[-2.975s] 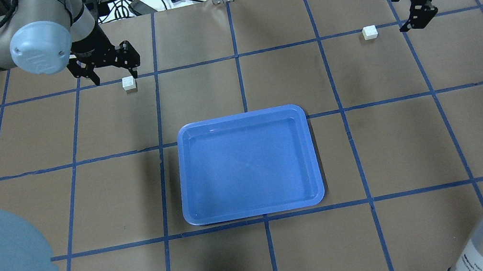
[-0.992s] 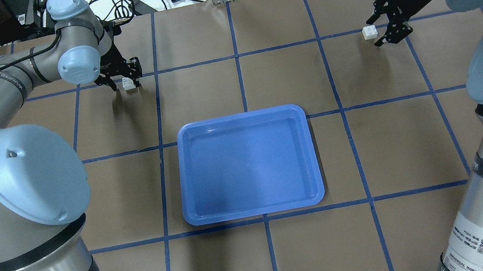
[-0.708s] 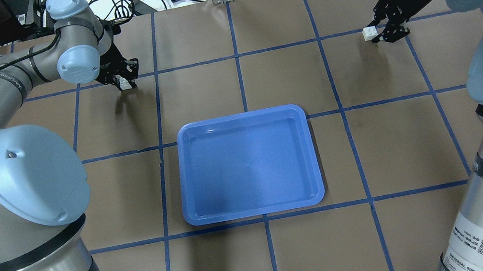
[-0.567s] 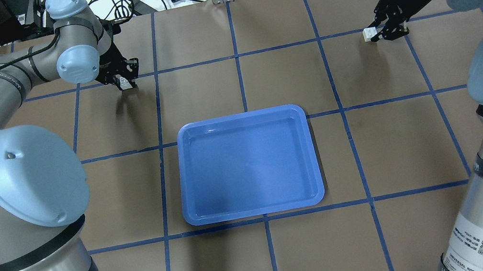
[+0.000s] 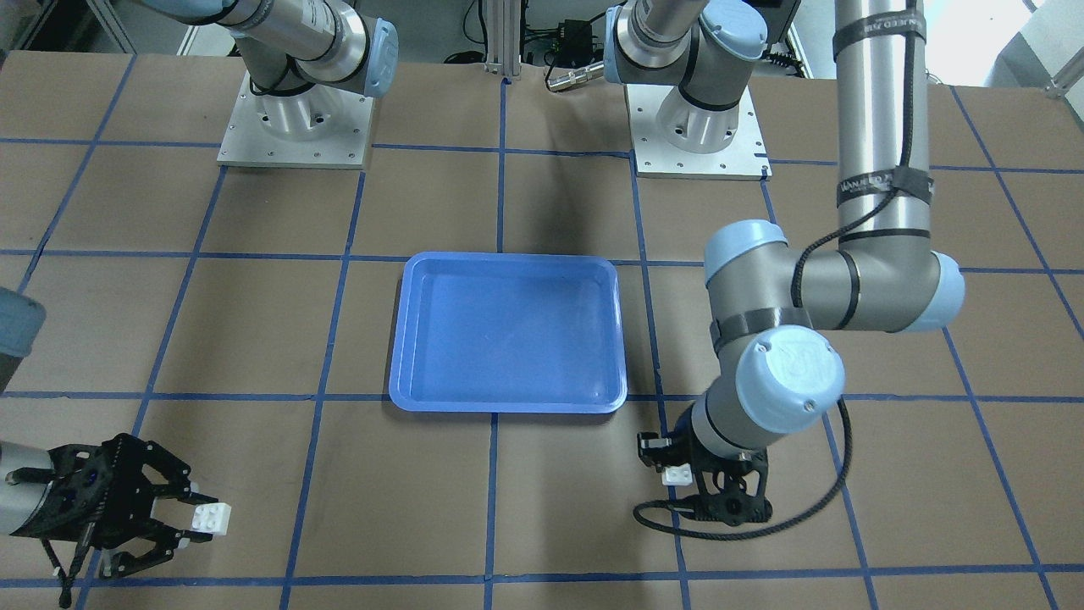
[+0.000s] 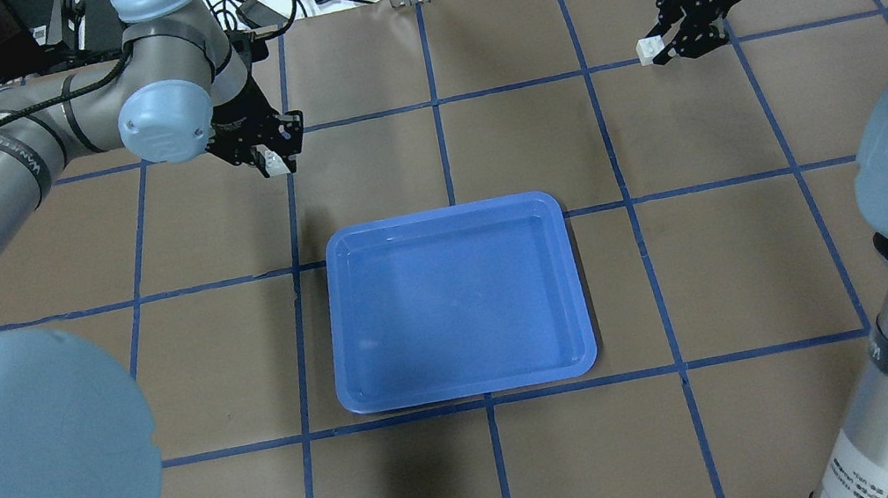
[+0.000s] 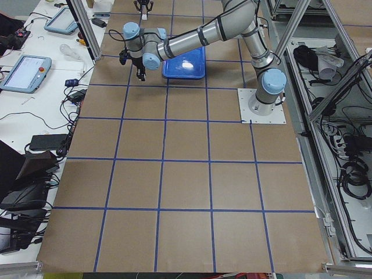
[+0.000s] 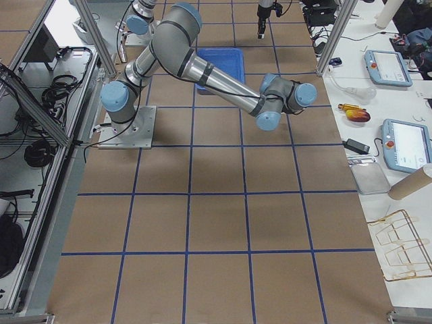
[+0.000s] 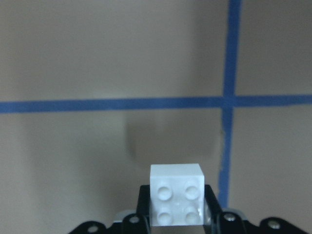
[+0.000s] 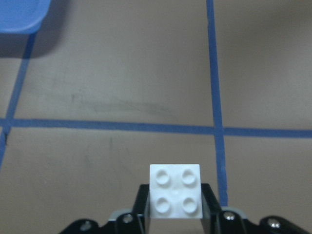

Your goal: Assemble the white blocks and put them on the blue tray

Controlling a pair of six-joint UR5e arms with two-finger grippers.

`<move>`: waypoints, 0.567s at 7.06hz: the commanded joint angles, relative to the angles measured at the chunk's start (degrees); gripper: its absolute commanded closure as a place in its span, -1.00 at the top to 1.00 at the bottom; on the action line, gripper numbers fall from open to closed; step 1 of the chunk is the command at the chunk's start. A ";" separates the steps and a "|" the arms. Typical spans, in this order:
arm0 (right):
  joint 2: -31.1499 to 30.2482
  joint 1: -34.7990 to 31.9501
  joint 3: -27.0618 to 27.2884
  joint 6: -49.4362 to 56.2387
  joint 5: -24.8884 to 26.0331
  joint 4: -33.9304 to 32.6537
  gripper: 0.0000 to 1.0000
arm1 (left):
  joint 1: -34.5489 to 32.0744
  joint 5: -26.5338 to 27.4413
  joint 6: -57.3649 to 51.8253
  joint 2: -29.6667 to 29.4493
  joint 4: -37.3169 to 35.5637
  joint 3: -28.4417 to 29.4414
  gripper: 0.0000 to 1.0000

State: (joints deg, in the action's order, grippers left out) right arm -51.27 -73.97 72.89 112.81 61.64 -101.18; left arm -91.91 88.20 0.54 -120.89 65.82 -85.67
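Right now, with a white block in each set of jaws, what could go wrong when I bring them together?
1. The left block and right block sit at the very tips of their jaws, so pressing them together might twist one loose.
2. Both are held outside the blue tray, so a dropped block would probably land off it.

The left arm stretches toward the worktop's far edge, left of centre, its left gripper (image 6: pixel 271 159) pinching a white block (image 6: pixel 275 163) clear of the surface. The right arm reaches toward the far right corner, its right gripper (image 6: pixel 658 52) clamping the other white block (image 6: pixel 650 51), also raised.
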 commanded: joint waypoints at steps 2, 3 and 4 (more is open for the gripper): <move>-8.98 -6.44 11.25 -3.27 0.06 0.91 -0.69 | -6.95 -1.10 11.72 11.88 -2.25 -16.33 -0.47; -11.81 -6.63 15.66 -3.64 0.15 -0.15 -0.72 | -10.19 -1.10 16.38 12.69 -4.97 -18.02 -0.47; -15.40 -7.59 19.71 -3.73 -0.02 -0.07 -0.71 | -13.35 -1.10 20.34 12.35 -6.65 -19.26 -0.47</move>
State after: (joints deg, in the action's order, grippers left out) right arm -62.45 -80.50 87.26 109.58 61.71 -100.82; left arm -101.44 87.17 15.69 -109.01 61.55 -102.77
